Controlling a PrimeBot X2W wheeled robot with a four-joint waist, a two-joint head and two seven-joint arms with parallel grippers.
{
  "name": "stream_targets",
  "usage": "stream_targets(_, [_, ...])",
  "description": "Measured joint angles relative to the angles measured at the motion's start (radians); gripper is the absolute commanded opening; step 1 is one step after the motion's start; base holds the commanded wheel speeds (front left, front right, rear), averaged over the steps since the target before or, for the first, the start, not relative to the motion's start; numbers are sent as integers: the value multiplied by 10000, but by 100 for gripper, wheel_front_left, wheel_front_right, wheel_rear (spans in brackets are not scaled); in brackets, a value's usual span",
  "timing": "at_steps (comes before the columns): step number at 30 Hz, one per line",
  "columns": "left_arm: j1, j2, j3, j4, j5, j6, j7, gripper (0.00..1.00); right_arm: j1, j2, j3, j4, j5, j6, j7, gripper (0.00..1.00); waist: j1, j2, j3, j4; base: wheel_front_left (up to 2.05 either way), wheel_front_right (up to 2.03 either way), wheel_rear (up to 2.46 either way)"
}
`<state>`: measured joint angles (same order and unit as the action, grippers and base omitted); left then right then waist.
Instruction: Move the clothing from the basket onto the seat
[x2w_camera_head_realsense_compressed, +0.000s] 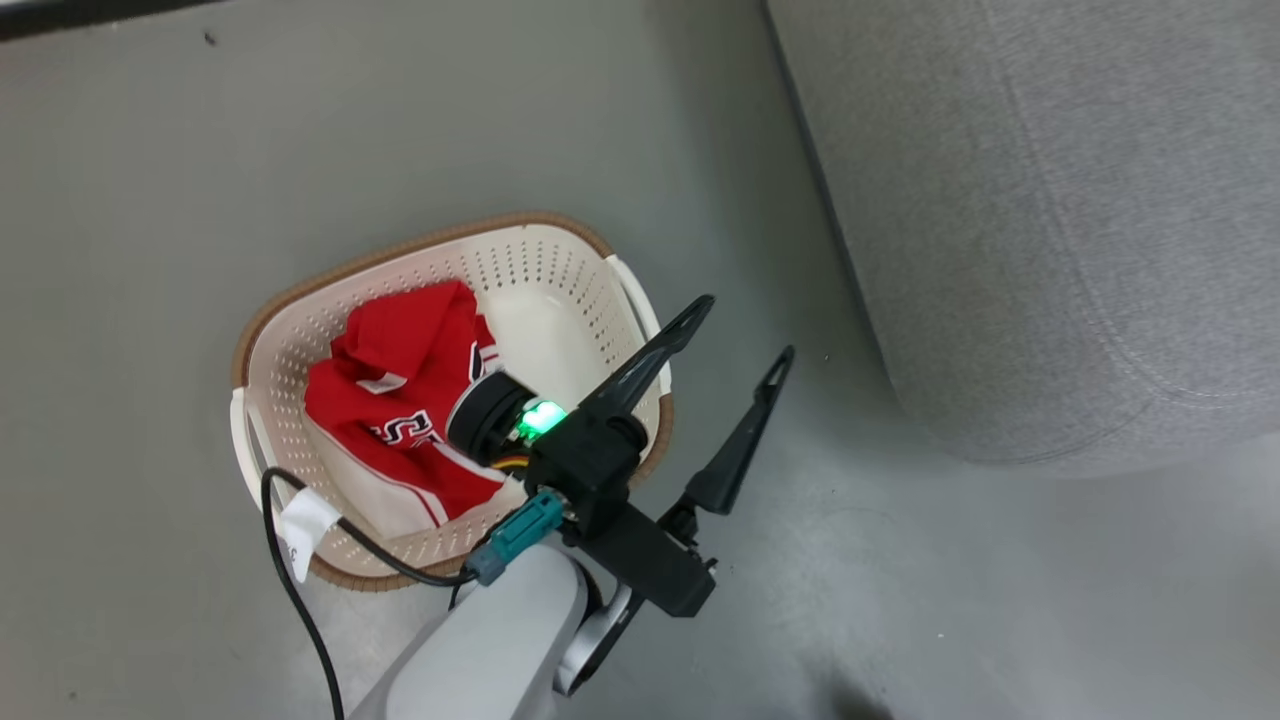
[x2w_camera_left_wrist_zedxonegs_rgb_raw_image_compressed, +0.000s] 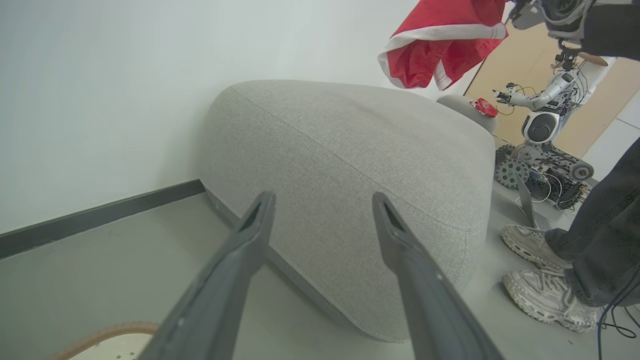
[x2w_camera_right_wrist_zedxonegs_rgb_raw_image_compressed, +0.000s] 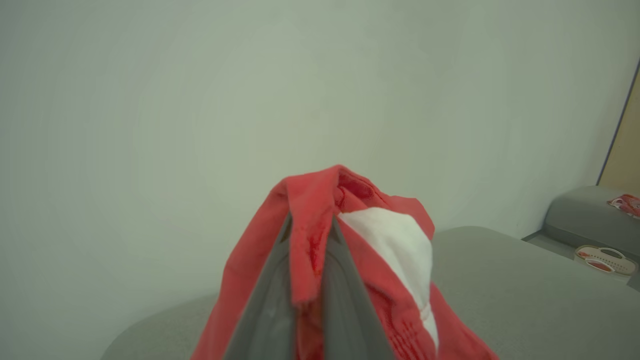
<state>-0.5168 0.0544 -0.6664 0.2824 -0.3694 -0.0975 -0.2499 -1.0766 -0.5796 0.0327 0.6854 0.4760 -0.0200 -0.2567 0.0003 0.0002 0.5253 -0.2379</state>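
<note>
My left pincer (x2w_camera_head_realsense_compressed: 745, 326) is black, with a green light (x2w_camera_head_realsense_compressed: 542, 417) at its wrist. Below it, the basket (x2w_camera_head_realsense_compressed: 560, 270) is cream-white, dotted with holes and rimmed in woven brown. The jersey (x2w_camera_head_realsense_compressed: 400, 400) inside is bright red with white trim and black-and-white letters. Ahead, the seat (x2w_camera_head_realsense_compressed: 1050, 200) is plain flecked grey. In my grey right pincer (x2w_camera_right_wrist_zedxonegs_rgb_raw_image_compressed: 311, 220), the garment (x2w_camera_right_wrist_zedxonegs_rgb_raw_image_compressed: 310, 190) is red with a white patch.

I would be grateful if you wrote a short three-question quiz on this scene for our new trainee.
1. True or false: the left gripper is open and empty.
2. What lies in the basket?
3. The right gripper is shut on: A) a red garment, B) a basket handle, C) nothing.
Key: 1 true; 2 a lettered red garment; 3 A.
</note>
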Motion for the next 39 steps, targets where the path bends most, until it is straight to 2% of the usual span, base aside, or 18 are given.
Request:
stream_targets(8, [-758, -4, -658, -345, 19, -84, -27, 100, -665, -754, -677, 512, 0, -522, -2, 0, 0, -1, 827, 404, 0, 0, 0])
stream_targets(16, [-1185, -4, -930, -523, 123, -102, -27, 100, -765, -959, -754, 947, -12, -593, -2, 0, -1, -1, 1495, 755, 0, 0, 0])
stream_targets(20, [-1392, -8, -1024, -571, 240, -173, -27, 100, -781, -723, -771, 1484, 115, -593, 0, 0, -1, -1, 1723, 960, 0, 0, 0])
stream_targets(25, [-1425, -6, -1055, -554, 280, -174, -29, 100, -739, 157, -546, 1975, 343, -430, 12, 0, -1, -1, 1884, 1173, 0, 0, 0])
stream_targets(26, [-1438, -6, -1057, -546, 280, -174, -29, 100, -721, 270, -499, 1985, 345, -359, 12, 15, -2, -1, 1896, 1198, 0, 0, 0])
stream_targets(27, [-1466, -4, -1057, -525, 280, -176, -27, 100, -718, 341, -458, 2000, 345, -309, 10, 47, -2, -1, 1898, 1216, 0, 0, 0])
stream_targets(28, [-1502, -6, -1055, -491, 280, -176, -29, 100, -716, 374, -412, 2033, 345, -217, 8, 100, -1, -1, 1882, 1226, 0, 0, 0])
stream_targets(30, [-1530, -6, -1047, -453, 276, -178, -29, 100, -686, 364, -391, 2130, 345, 8, 4, 100, -2, -1, 1814, 1232, 0, 0, 0])
stream_targets(34, [-1529, -13, -1047, -401, 259, -180, -29, 100, -603, 464, -301, 2169, 337, 31, 2, 100, -3, -1, 1669, 1236, 0, 0, 0])
stream_targets(39, [-1529, -15, -1024, -278, 71, -182, -29, 100, -428, 466, -198, 2504, 303, 393, 0, 100, -3, -3, 1248, 1256, 0, 0, 0])
